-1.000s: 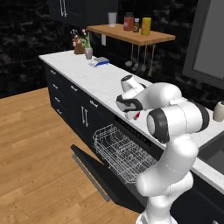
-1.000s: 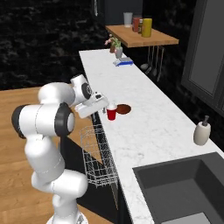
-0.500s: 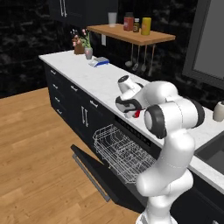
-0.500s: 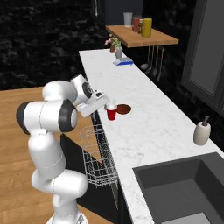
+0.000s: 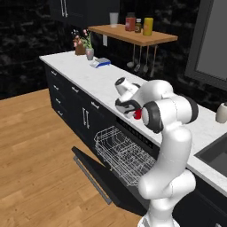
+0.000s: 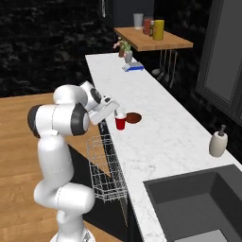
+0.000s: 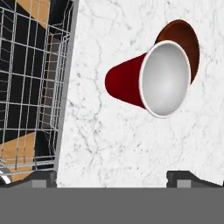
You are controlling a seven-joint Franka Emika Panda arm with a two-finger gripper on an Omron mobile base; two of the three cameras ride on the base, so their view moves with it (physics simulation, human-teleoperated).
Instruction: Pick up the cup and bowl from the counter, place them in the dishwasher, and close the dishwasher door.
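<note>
The red cup stands upright on the white marble counter, white inside facing the hand camera. The brown bowl sits just behind it, touching or nearly so. My gripper hovers open above the counter, a little short of the cup, with nothing between its fingertips. From the right base view the gripper hangs just left of the cup and bowl. Below, the dishwasher door lies dropped open with the white wire rack pulled out.
A soap dispenser and a dark sink lie along the counter to the right. A blue-and-white item and a small plant sit at the far end, under a wooden shelf of jars. Wood floor lies to the left.
The hand has shifted a little along the counter toward the cup. The cup, the bowl and the dishwasher door have not moved.
</note>
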